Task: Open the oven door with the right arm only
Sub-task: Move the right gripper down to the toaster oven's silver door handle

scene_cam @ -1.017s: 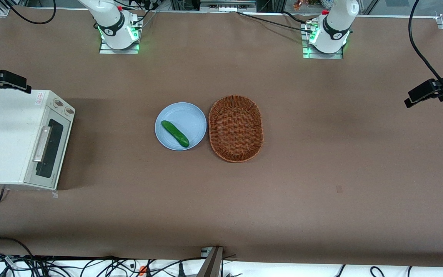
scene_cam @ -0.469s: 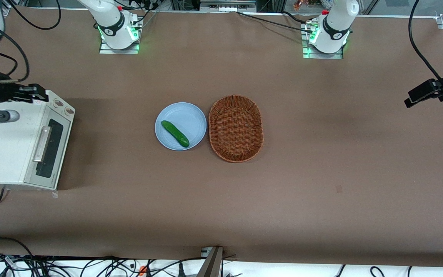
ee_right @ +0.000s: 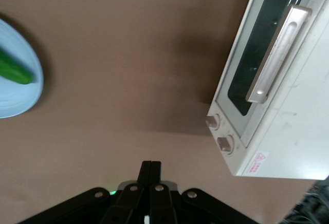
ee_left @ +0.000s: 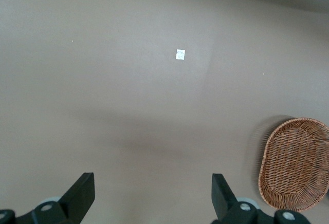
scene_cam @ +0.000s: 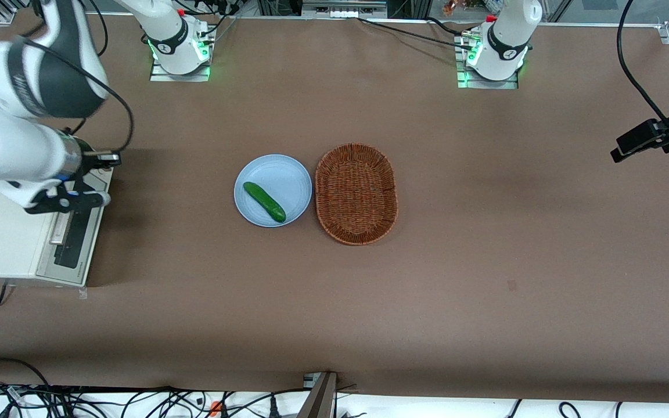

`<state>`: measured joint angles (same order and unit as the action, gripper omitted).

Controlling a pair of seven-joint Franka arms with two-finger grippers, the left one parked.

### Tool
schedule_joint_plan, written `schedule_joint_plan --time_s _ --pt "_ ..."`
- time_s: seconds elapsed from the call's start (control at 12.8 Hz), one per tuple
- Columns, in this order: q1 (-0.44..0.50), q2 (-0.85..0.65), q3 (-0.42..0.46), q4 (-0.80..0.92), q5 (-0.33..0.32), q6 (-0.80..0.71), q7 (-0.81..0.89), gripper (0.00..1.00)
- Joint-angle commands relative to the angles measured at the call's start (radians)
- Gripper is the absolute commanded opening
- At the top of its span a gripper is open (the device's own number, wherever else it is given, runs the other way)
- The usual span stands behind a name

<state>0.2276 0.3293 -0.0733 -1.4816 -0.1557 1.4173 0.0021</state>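
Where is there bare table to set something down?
Bare table spreads from the wicker basket toward the parked arm's end, and nearer the camera than the plate. It is crowded at the oven door, where the right arm's gripper, fingers shut, hangs above the oven.

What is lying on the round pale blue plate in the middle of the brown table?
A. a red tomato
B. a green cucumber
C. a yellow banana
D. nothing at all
B: a green cucumber lies slantwise on the round pale blue plate, beside the oval wicker basket; the right arm's gripper, fingers shut, is over the cream-white toaster oven.
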Motion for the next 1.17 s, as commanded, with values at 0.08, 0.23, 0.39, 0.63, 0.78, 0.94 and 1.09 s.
schedule_joint_plan --time_s 0.08,0.23,0.39,0.63,0.78,0.94,1.09 --pt "-0.016 0.028 -0.013 -0.068 -0.082 0.064 -0.007 0.0" --pt "-0.021 0.043 -0.014 -0.083 -0.145 0.064 -0.01 0.0" --pt "-0.056 0.053 -0.016 -0.111 -0.186 0.072 -0.023 0.0" --pt "-0.112 0.057 -0.017 -0.158 -0.261 0.156 -0.057 0.0" --pt "-0.137 0.082 -0.017 -0.151 -0.281 0.183 -0.059 0.0" --pt "-0.137 0.097 -0.017 -0.138 -0.285 0.21 -0.062 0.0" --pt "-0.139 0.109 -0.016 -0.131 -0.301 0.221 -0.062 0.0"
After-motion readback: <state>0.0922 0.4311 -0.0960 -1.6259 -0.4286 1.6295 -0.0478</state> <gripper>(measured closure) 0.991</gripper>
